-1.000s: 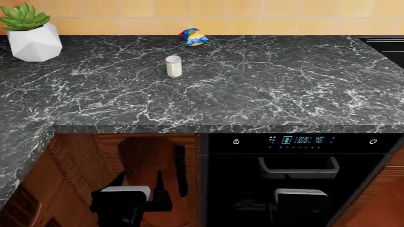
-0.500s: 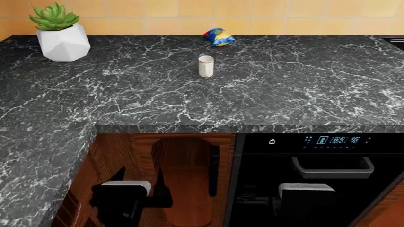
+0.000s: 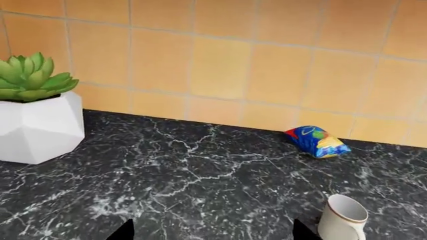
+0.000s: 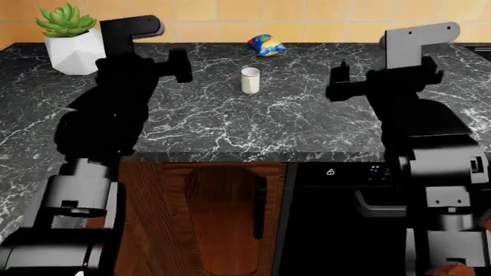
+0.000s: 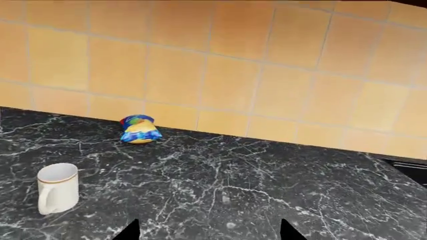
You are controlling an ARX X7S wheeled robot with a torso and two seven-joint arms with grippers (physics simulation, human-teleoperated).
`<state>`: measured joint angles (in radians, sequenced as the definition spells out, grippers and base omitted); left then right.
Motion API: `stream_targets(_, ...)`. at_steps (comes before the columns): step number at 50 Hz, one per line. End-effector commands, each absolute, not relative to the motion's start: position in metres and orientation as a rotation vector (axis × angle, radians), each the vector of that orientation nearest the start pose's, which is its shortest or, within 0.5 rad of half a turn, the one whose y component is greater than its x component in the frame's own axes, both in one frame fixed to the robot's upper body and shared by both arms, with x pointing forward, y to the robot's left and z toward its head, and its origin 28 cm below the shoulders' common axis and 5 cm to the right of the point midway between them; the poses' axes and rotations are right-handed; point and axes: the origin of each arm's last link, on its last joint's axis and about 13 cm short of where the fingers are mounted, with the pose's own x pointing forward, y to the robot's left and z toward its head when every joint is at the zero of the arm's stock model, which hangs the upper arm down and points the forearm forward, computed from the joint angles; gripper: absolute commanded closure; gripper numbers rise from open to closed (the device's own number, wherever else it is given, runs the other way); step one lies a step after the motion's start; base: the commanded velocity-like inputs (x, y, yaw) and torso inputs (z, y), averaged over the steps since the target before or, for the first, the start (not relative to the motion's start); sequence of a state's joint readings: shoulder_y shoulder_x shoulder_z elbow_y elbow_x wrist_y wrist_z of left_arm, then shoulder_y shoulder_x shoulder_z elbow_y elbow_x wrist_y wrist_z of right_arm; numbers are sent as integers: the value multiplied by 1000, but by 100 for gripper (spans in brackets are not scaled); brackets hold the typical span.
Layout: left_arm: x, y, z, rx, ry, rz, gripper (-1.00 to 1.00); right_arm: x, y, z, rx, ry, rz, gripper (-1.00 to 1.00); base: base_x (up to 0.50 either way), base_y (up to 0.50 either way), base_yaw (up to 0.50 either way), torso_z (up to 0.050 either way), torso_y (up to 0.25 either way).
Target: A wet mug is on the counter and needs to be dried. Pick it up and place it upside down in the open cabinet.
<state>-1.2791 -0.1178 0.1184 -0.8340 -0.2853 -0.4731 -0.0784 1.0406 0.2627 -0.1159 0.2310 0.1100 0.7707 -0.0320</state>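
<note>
Now raised above the counter from down by the cabinet fronts: left gripper and right gripper, both spread apart. Between them, slightly beyond, upright and untouched: the mug. Farther back (near the tiles): snack bag.

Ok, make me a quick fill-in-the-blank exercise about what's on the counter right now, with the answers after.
1. The mug stands ____ on the counter, its opening facing up.
2. The plant pot is ____ in colour.
3. The snack bag lies between the mug and the tiled ____.
4. Neither the left gripper nor the right gripper is ____ the mug.

Missing words: upright; white; wall; touching
</note>
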Motion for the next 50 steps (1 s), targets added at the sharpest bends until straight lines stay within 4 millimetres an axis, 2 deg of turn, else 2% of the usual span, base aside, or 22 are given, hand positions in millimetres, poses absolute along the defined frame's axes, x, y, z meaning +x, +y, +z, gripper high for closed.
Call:
stream_targets(1,432,238,218,-67,203,97,-100,393,-178,224,-116,221,-91,-100,0,0,0,0,0)
stream_targets(6,431,239,213,-90,235,90,-100,391,-175,223,-112,222,-69,-100,66,0,0,0,0)
stream_targets(21,430,240,209,-85,252,87,-100,389,-173,225,-114,206,-52,-100,500,0,0,0,0)
stream_targets(50,430,243,215,-101,246,98,-100,390,-173,222,-96,232,-55,-100,491,0,0,0,1)
